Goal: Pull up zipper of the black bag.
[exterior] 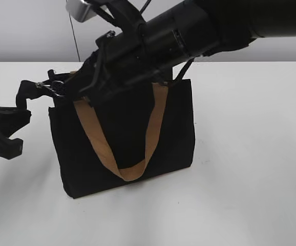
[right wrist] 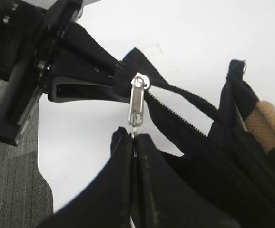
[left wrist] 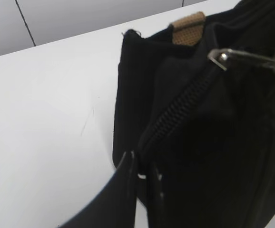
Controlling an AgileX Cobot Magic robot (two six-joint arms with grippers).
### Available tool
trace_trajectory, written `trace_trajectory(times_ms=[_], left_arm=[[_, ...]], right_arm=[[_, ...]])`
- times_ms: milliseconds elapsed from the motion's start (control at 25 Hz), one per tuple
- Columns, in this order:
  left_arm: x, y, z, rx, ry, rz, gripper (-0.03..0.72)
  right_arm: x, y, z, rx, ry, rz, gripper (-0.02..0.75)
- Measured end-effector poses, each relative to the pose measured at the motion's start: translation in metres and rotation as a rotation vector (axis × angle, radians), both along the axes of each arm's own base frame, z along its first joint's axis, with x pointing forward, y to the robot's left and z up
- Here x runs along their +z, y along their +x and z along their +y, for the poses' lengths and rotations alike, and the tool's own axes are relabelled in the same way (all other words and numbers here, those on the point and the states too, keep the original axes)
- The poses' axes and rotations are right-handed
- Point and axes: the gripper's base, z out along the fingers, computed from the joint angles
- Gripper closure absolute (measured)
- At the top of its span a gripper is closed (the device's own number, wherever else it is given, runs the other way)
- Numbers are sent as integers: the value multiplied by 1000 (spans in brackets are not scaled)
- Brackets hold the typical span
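Standing upright on the white table (exterior: 250, 154), the black bag (exterior: 127, 148) showed one tan handle (exterior: 132, 169) drooping in a loop across its front panel. From the upper right, the right arm reached over the top of the bag toward its left end. In the right wrist view, the right gripper (right wrist: 133, 137) had its fingers (right wrist: 113, 190) clenched on the lower tip of the pull tab of the zipper (right wrist: 137, 102), whose silver slider sat at the far end of the track, with open teeth running back toward the camera. Beyond it, the left gripper (right wrist: 116, 78) pinched the black fabric tail at the very end of the track. In the left wrist view its fingers (left wrist: 121, 190) lay pressed together on the end of that tail.
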Motion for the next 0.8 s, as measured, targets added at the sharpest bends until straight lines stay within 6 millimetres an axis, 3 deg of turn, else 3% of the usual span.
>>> trace_trajectory(times_ms=[240,560,800], left_arm=[[-2,-1,0,0,11,17,678],[-4,-2,1,-1,26,38,678],[-4,-2,1,-2,29,38,678]], right_arm=[[5,3,-6,-36,17,32,738],[9,18,-30,-93,40,86,738],[9,18,-31,-93,42,93,738]])
